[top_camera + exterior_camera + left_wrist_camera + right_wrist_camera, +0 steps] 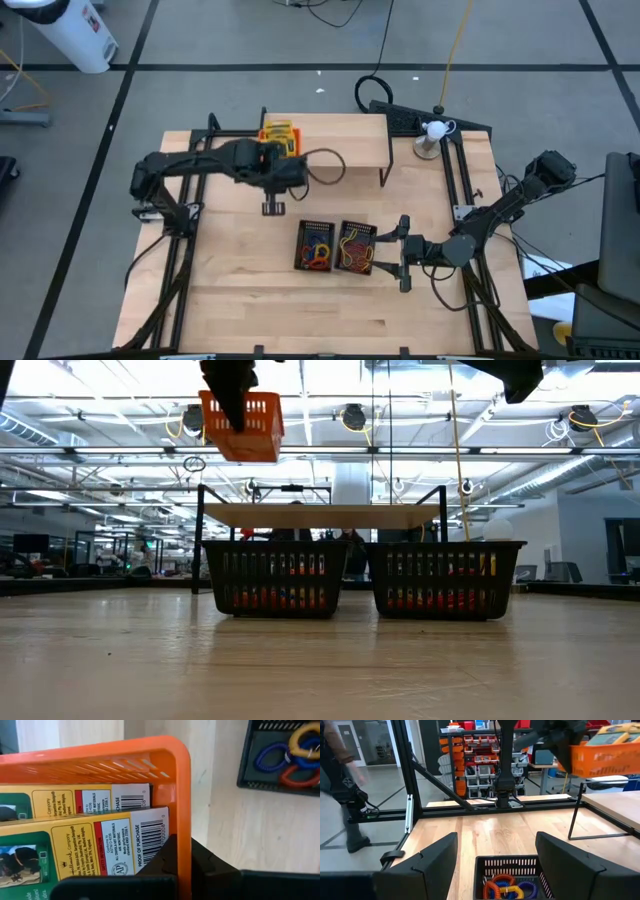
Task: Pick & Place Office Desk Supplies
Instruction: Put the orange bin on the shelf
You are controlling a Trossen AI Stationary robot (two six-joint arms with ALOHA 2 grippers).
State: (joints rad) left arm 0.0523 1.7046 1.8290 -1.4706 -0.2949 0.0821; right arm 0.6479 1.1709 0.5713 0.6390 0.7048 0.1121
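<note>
The left gripper (281,170) is clamped on the rim of the orange bin (100,760), lifted over the shelf (330,135) with its packs (90,845); light, stiff, tippy, while the right gripper (398,254) waits open beside the black bins (335,246)

The high camera looked straight down on the whole wooden table (250,310) from well above, while the low camera sat at table-top height and faced level across it, close to the two black bins (275,578) and the room behind. The left wrist camera looked from very near into the orange bin (150,757), which the low view also caught hanging high. The right wrist camera faced across the table, sharing one black bin (512,870) with the others.
</note>
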